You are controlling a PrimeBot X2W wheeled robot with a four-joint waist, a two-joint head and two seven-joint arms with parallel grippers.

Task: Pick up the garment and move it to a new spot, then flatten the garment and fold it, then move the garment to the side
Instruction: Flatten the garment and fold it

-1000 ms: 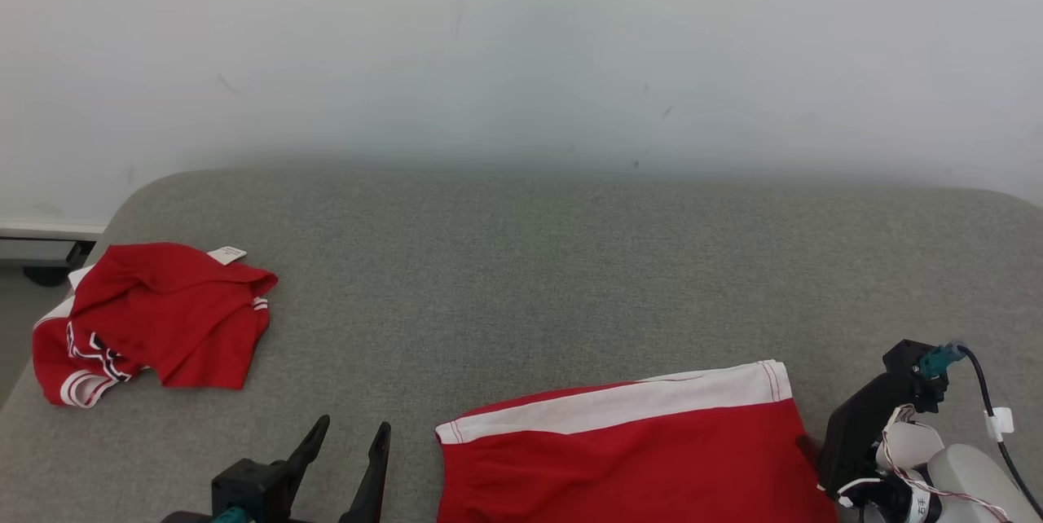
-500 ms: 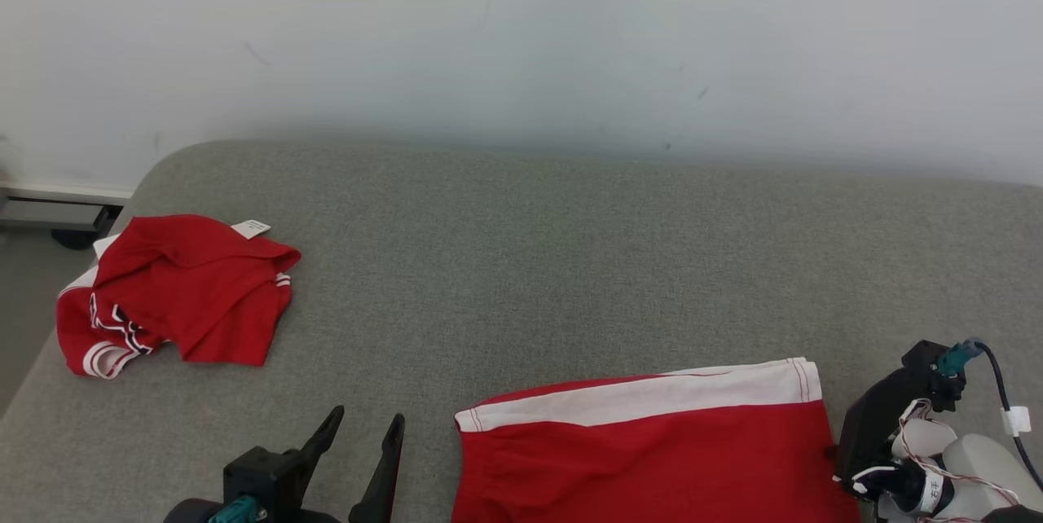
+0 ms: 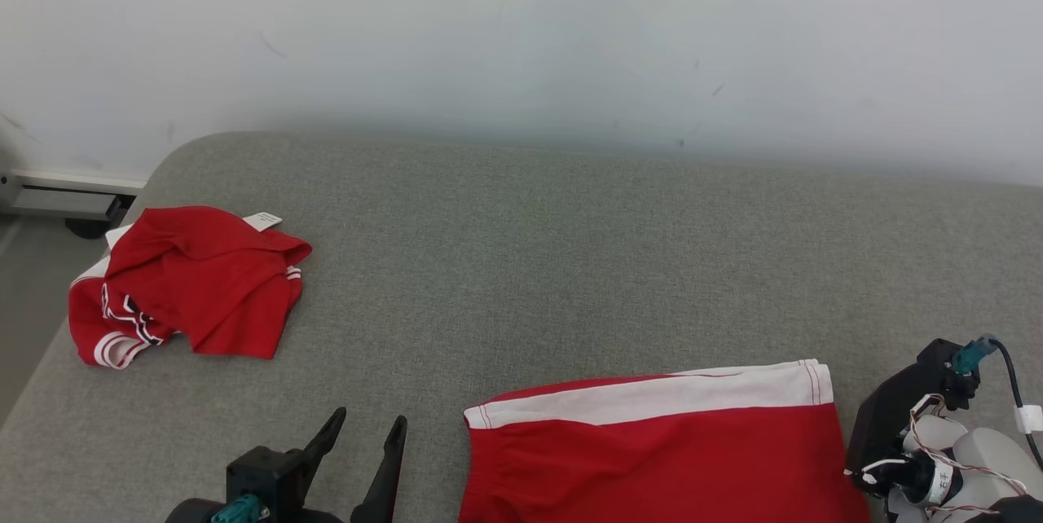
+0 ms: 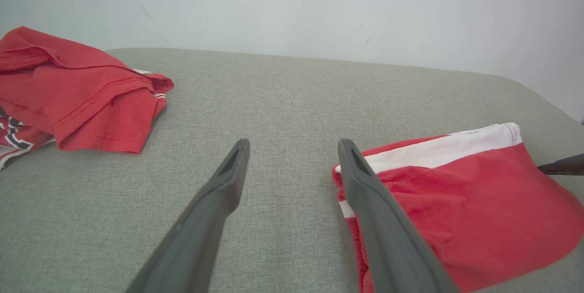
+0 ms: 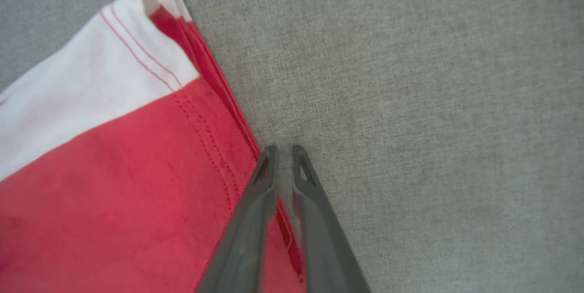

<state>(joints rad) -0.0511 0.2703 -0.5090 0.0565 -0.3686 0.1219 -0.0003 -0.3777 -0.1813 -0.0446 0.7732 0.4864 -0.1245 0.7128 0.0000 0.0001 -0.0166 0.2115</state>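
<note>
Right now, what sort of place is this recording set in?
Probably an indoor garment-folding test setup: a grey fabric-covered surface against a bare white wall, bearing a flat red-and-white garment and a crumpled red garment.

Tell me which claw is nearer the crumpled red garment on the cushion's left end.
Left. The left claw sits on the near side of the crumpled garment, slightly to its right; the right claw is far across, at the folded garment's right edge.

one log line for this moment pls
left pincer: open, holding nothing | right pincer: pinching side hem of folded red garment | crumpled red garment: apart, far left | step: not yet lifted
</note>
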